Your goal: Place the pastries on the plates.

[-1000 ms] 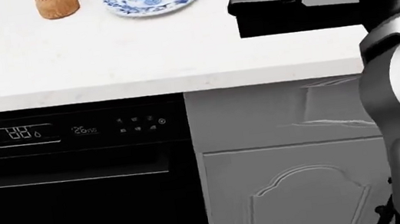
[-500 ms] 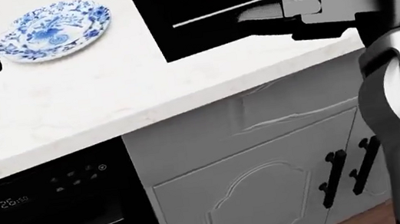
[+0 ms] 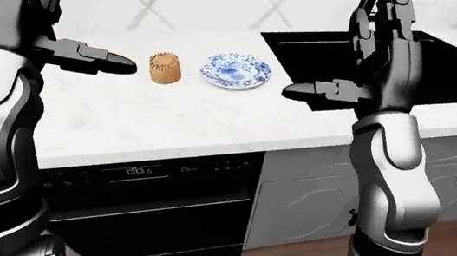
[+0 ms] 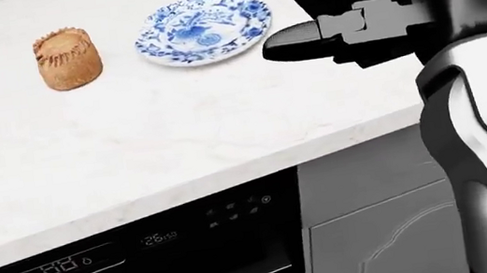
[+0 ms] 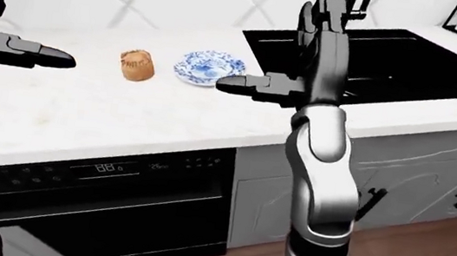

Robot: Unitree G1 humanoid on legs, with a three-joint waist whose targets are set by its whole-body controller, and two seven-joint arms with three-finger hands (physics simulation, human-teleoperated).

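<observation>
Both robot hands hover empty with fingers stretched out flat: the left robot hand (image 3: 97, 58) left of the pastry (image 4: 68, 58), the right robot hand (image 4: 306, 38) just right of the blue-patterned plate (image 4: 203, 28). Pastry and plate sit side by side, apart, on the white tabletop (image 4: 159, 140).

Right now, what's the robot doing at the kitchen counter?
It is standing at the white counter, getting ready to put a pastry on a plate. The brown pastry sits on the counter just left of the blue-and-white plate, which has nothing on it. Neither hand holds anything: the left hand reaches out near the pastry, and the right hand hovers beside the plate's right edge. A black sink lies to the right.
</observation>
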